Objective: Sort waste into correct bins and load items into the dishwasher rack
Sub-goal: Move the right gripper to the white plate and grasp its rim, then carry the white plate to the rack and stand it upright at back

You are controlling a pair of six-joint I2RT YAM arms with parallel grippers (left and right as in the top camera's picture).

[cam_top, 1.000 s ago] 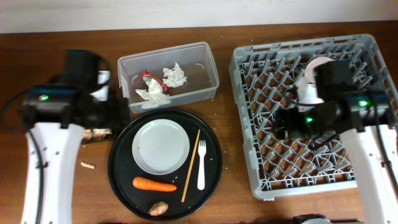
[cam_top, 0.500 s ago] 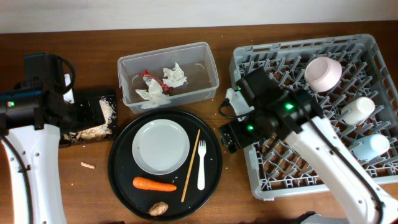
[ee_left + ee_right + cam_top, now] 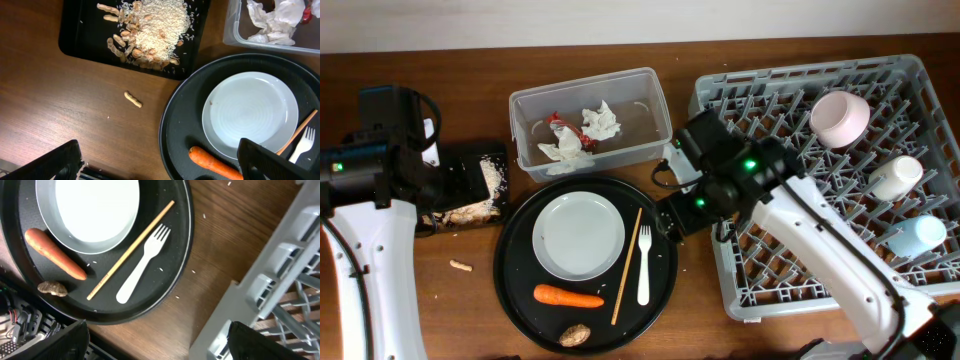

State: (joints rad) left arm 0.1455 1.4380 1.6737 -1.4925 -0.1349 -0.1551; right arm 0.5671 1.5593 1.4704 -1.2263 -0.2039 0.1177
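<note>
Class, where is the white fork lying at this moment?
In the overhead view, the fork lies on the right side of the round black tray, just right of the chopstick, with the plate further left.

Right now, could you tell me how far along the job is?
Done: pink bowl, white cup, blue cup sit in the rack; napkins and wrapper in the tub; scraps in the small tray. In hand: nothing; the right gripper hovers open near the fork. Left: plate, fork, chopstick, carrot, brown lump.
</note>
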